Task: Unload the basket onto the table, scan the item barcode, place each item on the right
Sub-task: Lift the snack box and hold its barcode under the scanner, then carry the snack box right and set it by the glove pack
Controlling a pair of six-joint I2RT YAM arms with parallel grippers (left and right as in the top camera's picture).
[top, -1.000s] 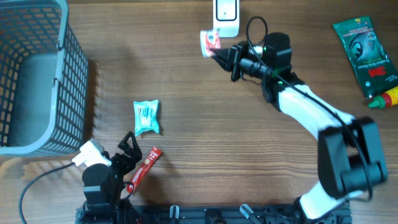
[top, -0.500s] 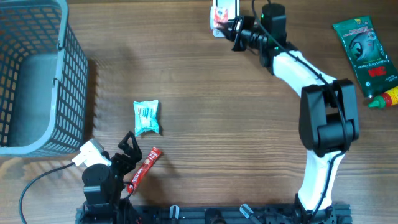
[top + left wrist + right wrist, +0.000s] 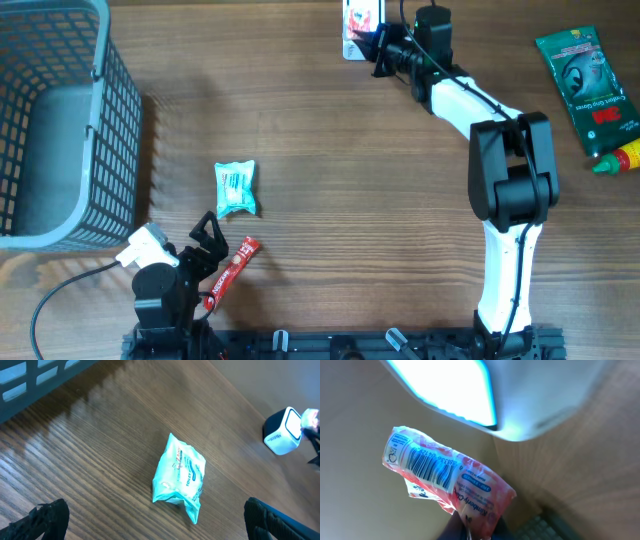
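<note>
Pink packet (image 3: 445,477) bottom hidden between right jaws; scanner (image 3: 545,395) cropped.

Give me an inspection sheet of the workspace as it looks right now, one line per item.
Surface: wooden table, bare in the middle.
Job's things: pink packet held up at the lit scanner, with its barcode showing in the right wrist view.
Clutter: teal packet, red stick pack, green pouch, red-and-yellow item and grey basket.
Grippers: the left claw is open and holds nothing. The right claw is shut on the pink packet.
Cables: black cable trails from the left arm, and a black loop sits at the right wrist.
Surroundings: nothing seen.
</note>
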